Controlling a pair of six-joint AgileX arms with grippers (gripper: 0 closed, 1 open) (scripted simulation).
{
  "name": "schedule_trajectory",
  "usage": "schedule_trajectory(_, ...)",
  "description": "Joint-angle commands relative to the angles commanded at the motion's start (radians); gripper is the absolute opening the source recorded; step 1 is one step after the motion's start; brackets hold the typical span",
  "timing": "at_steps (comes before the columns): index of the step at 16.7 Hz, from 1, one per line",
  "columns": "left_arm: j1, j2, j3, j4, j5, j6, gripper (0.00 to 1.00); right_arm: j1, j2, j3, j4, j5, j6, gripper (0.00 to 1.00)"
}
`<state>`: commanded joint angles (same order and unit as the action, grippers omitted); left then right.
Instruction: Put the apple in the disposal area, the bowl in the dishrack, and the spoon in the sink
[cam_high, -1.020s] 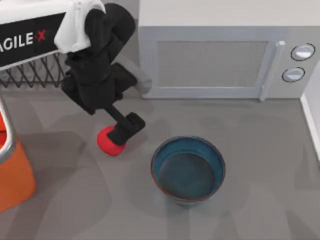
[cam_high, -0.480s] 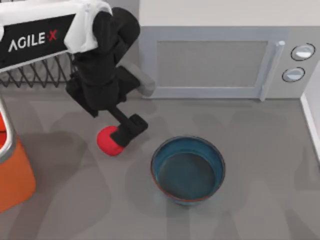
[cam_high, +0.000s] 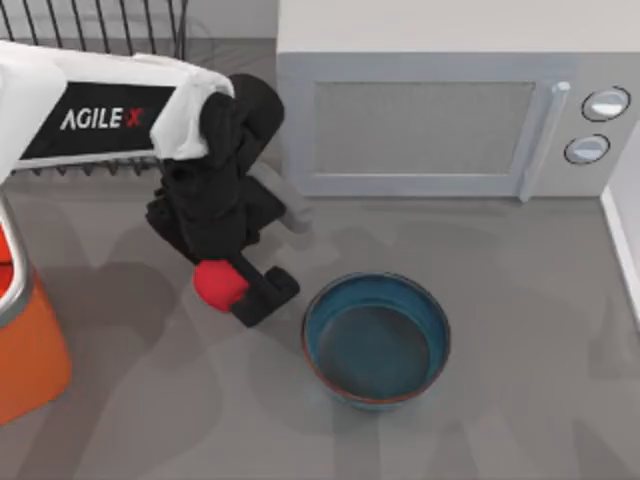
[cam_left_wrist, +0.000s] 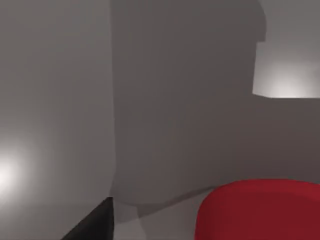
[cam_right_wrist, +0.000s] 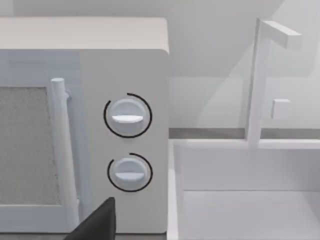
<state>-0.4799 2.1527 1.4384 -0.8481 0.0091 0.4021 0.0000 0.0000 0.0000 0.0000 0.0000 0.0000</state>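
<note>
One apple (cam_high: 215, 281), one bowl (cam_high: 376, 340), one microwave (cam_high: 450, 120) with two knobs (cam_high: 606, 103).

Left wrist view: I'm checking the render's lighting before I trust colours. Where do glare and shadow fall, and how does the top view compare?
Left wrist view: bright patches glow on the grey surface, with a broad darker shadow band between them; the apple stays evenly red. Top view: soft shadows of the arm spread over the table around the left gripper; the bowl has a dim sheen inside.
</note>
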Motion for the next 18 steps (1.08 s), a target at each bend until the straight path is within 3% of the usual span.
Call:
schedule_trajectory(3,0.000,0.000,0.000,0.000,0.000,0.000,1.00,0.000,0.000,0.000,0.000,0.000,0.000,1.00)
schedule_trajectory(16,0.000,0.000,0.000,0.000,0.000,0.000,0.02,0.000,0.000,0.000,0.000,0.000,0.000,1.00)
schedule_trajectory(18,0.000,0.000,0.000,0.000,0.000,0.000,0.00,0.000,0.000,0.000,0.000,0.000,0.000,1.00)
